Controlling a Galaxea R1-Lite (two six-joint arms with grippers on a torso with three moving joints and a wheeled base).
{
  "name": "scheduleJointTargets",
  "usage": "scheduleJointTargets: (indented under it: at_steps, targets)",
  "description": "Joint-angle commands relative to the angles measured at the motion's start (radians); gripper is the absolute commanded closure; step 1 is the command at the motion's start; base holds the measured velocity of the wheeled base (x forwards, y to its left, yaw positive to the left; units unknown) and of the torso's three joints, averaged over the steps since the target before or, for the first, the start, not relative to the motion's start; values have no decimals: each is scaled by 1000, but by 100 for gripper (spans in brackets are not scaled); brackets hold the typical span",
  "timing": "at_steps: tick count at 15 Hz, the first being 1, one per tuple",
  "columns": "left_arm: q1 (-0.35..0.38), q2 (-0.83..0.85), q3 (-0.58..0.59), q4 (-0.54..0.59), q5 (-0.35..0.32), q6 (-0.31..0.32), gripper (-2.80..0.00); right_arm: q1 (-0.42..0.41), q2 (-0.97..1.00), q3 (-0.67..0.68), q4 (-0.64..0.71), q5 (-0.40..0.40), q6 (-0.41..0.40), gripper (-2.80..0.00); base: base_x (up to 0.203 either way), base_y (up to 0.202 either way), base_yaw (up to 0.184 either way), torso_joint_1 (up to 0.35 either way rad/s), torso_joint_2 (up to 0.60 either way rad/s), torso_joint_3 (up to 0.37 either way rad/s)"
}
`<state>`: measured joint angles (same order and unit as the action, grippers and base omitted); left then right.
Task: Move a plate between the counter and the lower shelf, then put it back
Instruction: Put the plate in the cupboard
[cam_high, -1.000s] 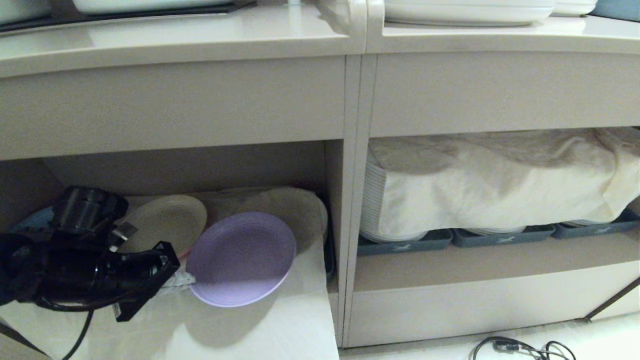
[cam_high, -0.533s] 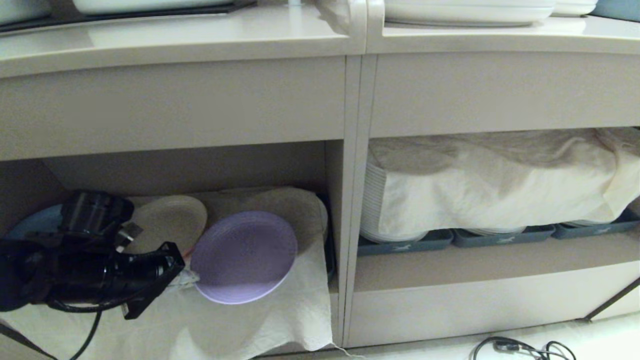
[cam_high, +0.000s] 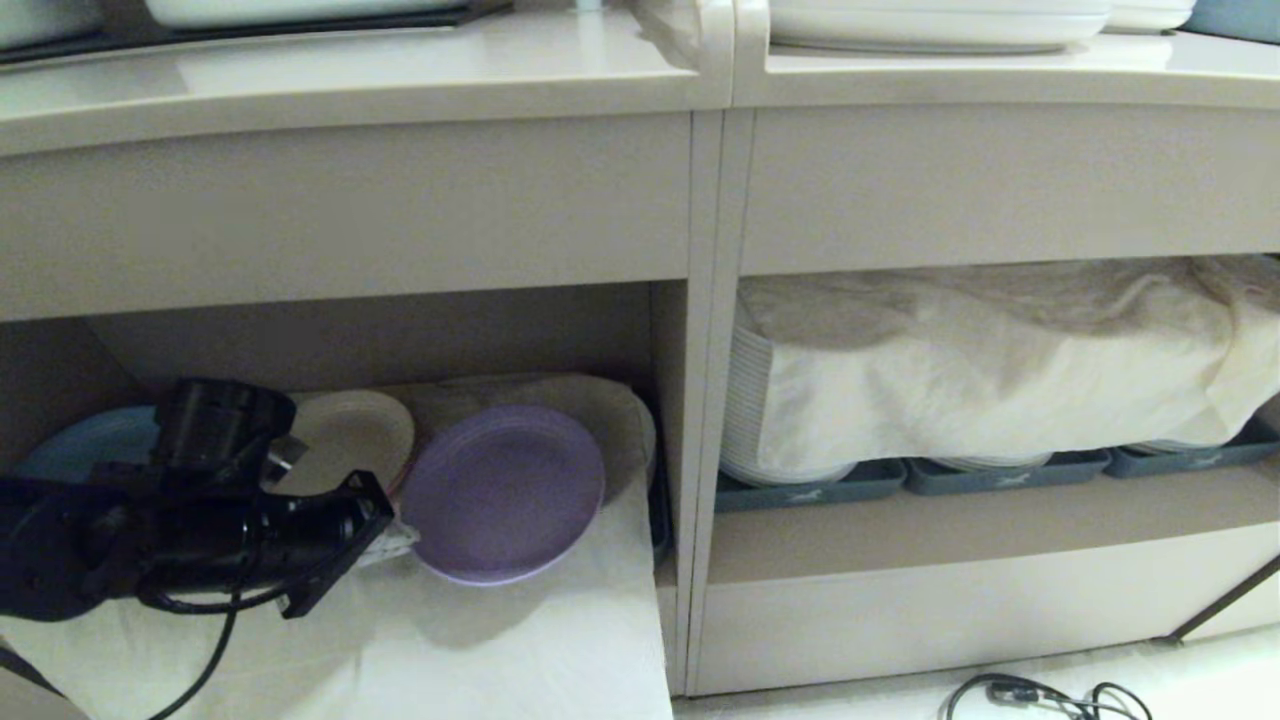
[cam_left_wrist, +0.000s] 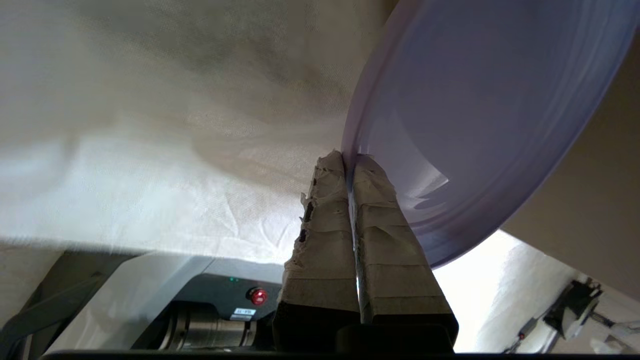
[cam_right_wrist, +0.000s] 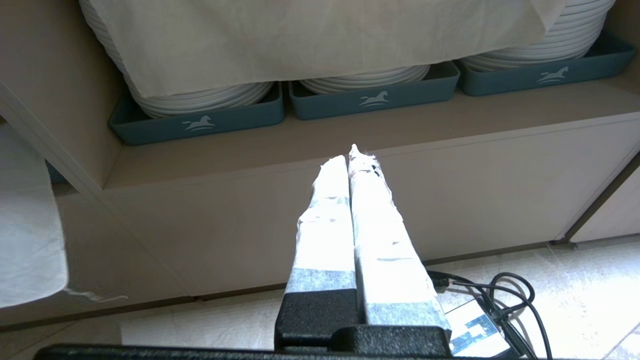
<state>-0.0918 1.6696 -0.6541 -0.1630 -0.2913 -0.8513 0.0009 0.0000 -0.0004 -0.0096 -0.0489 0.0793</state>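
Pinching the rim of the round matte lilac-purple plate (cam_high: 503, 494), the left gripper (cam_high: 385, 535) fingers (cam_left_wrist: 372, 210) hold it tilted just above the wrinkled white cloth (cam_high: 540, 640) draping the beige lower shelf (cam_high: 400, 340) (beside a beige plate (cam_high: 350, 435)). Right gripper (cam_right_wrist: 352, 162) fingers pressed together, near grey-blue trays (cam_right_wrist: 372, 100).

I can read no words or numbers anywhere. The only marks I see are white horse emblems on the front walls of the grey-blue trays (cam_right_wrist: 200, 122), under the stacked white plates (cam_right_wrist: 210, 97). A small label beside the red button (cam_left_wrist: 258, 296) is too small for me to read.
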Motion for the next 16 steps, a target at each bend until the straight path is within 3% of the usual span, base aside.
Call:
scheduleJointTargets:
  at_steps: [1,16]
  targets:
    - [-14,17,-7,-4,0,-6,0,1,0,-1,-1,0,0,0,0,0,0,0,0,0]
    - [-60,102,-100,-4,65,-60,0,1,1,0,-1,0,0,0,0,0,0,0,0,0]
